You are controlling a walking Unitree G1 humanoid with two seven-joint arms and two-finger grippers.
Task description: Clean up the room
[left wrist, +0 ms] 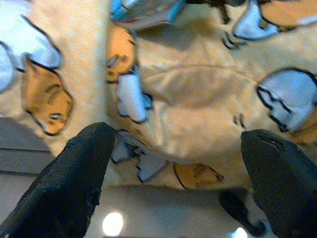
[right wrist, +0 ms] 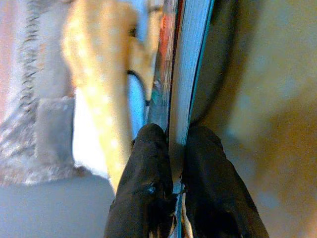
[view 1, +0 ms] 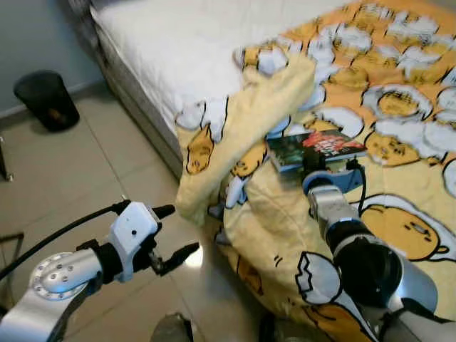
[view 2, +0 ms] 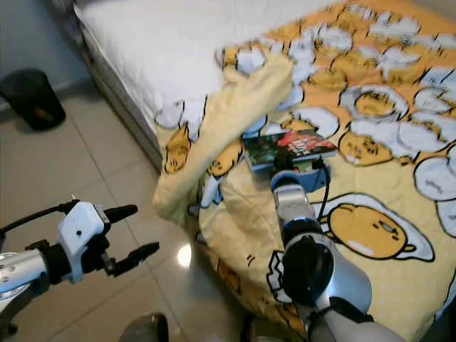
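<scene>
**Right gripper clamped on book at the bed's edge**

The right gripper (right wrist: 171, 163) reached over the yellow egg-print blanket (view 1: 285, 235) and pinched the near edge of a thin dark-covered book with red lettering (view 1: 317, 148), one black finger on each face of it. The book was held just above the blanket near the side of the white-sheeted bed (view 1: 192, 43), just beside a bunched fold of blanket that spilled toward the beige tiled floor (view 1: 64, 185). The left gripper (view 1: 173, 230) hung over the floor short of the bed, its fingers (left wrist: 74, 173) spread apart and holding nothing. A black round waste bin (view 1: 47, 99) stood by the wall, well apart.
</scene>
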